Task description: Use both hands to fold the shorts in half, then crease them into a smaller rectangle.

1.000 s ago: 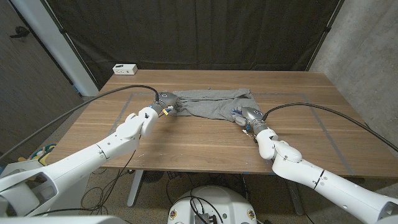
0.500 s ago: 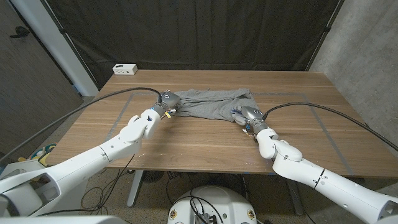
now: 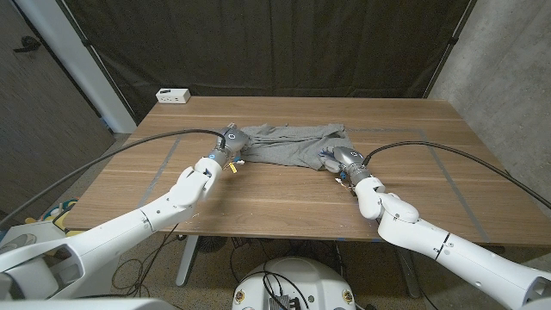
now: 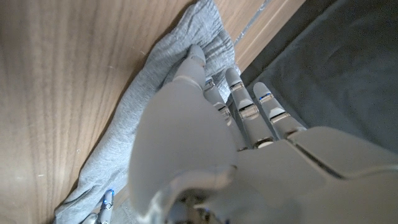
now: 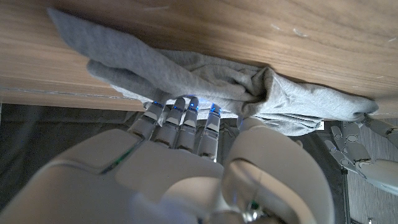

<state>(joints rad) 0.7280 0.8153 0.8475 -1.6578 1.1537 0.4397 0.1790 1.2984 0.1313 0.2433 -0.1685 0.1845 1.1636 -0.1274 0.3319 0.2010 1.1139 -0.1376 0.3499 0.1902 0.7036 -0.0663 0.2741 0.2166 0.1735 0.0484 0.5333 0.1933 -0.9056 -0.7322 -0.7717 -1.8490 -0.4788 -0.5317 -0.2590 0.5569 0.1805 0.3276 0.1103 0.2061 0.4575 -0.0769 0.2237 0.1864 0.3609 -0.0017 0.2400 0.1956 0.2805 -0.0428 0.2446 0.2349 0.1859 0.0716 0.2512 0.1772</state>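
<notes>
The grey shorts (image 3: 291, 144) lie bunched in a long strip across the middle of the table (image 3: 284, 194). My left hand (image 3: 229, 141) is at their left end. In the left wrist view its thumb (image 4: 191, 64) presses on the cloth (image 4: 137, 130) while the other fingers (image 4: 249, 112) reach straight past it, pinching the edge. My right hand (image 3: 341, 159) is at the right end. Its fingertips (image 5: 180, 115) go under the shorts' (image 5: 186, 71) near edge, and the thumb (image 5: 249, 134) sits against a gathered fold, holding it.
A small white box (image 3: 173, 95) sits at the table's far left corner. Grey tape lines (image 3: 448, 176) mark the wood on both sides. Dark curtains hang behind the table. Each arm trails a black cable (image 3: 155, 142).
My left hand has risen and turned a little at the shorts' left end. The right hand has barely shifted.
</notes>
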